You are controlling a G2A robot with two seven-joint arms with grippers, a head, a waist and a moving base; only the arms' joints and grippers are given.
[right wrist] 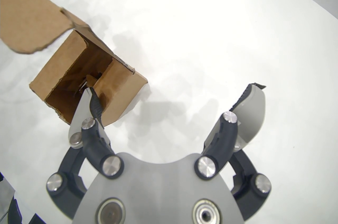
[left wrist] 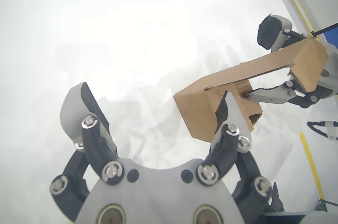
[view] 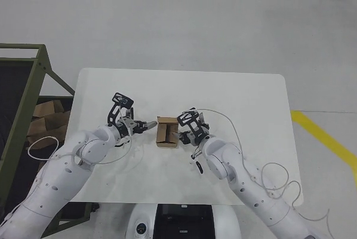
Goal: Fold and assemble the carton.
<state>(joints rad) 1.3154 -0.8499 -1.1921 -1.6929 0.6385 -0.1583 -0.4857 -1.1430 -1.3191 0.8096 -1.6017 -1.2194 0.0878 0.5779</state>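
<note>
Cardboard carton (view: 166, 132) between left gripper (left wrist: 155, 93) and right gripper (right wrist: 171, 89); both jaws spread wide

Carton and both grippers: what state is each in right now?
carton, resting on the table, partly assembled, one end open, a long flap standing free.
left gripper, jaws open, one finger against the carton's end.
right gripper, jaws open, one finger inside the carton's open end.
</note>
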